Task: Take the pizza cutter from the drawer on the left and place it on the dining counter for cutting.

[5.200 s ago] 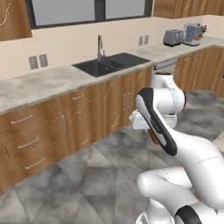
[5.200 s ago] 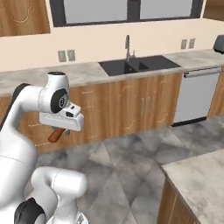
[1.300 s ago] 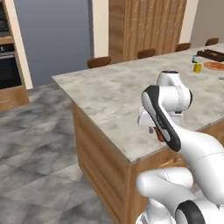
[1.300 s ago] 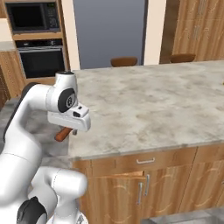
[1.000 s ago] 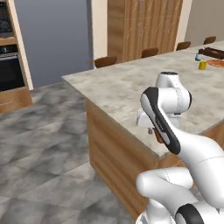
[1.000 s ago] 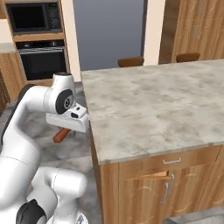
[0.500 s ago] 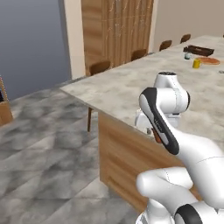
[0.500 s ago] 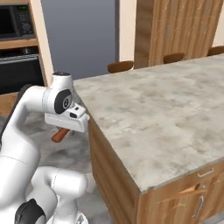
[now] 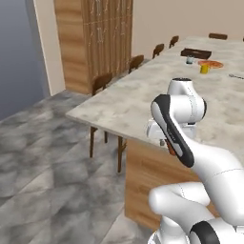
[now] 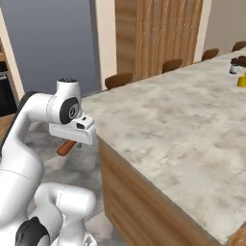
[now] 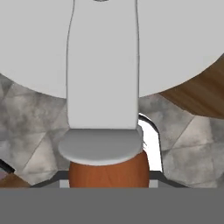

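The gripper (image 10: 72,139) hangs in the air beside the corner of the dining counter (image 10: 182,129), not above its stone top, and it holds the pizza cutter (image 10: 67,147). In the right base view the reddish-brown handle sticks out below the white hand, slanting down to the left, over the grey floor (image 9: 43,157). In the hand view the fingers are closed narrow on this handle (image 11: 107,173) (the fingertips themselves are mostly hidden by it), and the pale part of the cutter (image 11: 103,87) rises ahead of it. In the left base view the counter (image 9: 124,102) stretches away to the right, with wooden stools (image 9: 100,83) along its far side and a round orange pizza (image 9: 210,63) far down the top.
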